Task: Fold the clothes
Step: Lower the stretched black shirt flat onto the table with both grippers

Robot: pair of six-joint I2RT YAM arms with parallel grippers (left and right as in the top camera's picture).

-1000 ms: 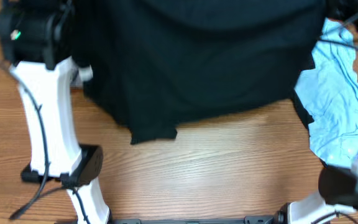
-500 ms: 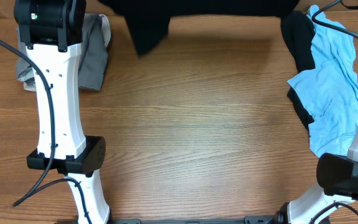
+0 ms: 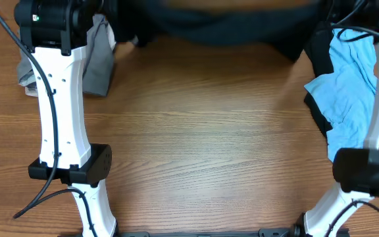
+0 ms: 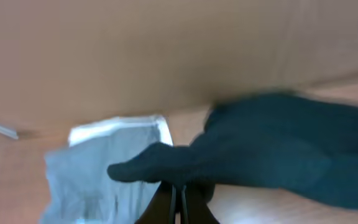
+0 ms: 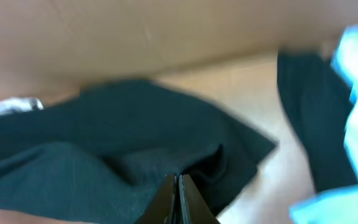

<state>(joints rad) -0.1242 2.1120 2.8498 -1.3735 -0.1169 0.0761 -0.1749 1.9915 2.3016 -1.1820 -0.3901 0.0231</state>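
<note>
Black T-shirt (image 3: 229,31) rumpled (blurred), strung between left claw (image 4: 179,198) and right claw (image 5: 178,194), both clamped on it.

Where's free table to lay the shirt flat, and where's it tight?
Free: the wide bare wood of the table mid-frame, bordered by the left arm, the light blue garment and the black T-shirt along the far edge. Crowded: far-left corner with the grey garment, and the right side, where blue lies over a black garment.

T-shirt (image 3: 229,29) behind — left garment (image 3: 99,62), right garment (image 3: 349,89) flanking.
</note>
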